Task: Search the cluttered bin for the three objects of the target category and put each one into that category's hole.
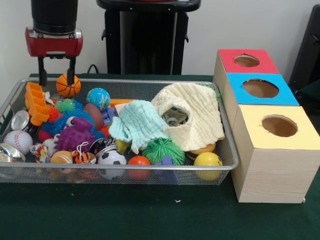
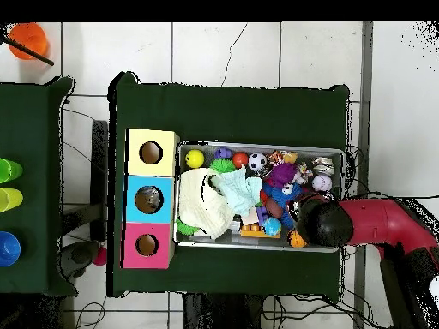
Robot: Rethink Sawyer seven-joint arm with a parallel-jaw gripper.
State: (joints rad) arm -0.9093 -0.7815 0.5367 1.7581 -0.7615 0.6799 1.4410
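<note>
Pincer: the pincer hangs over the far left corner of the wire-mesh bin, its two black fingers spread apart and holding nothing; a small basketball sits just beside the right finger.
Arm: in the overhead view the red arm reaches across the bin's end farthest from the boxes.
Metal items: a shiny tin can lies at the bin's left wall, and a silvery lump at its near left corner.
Cloths: a cream cloth and a mint cloth cover the bin's right half.
Blue-topped box: its round hole is between the red-topped and yellow-topped boxes on the tabletop.
</note>
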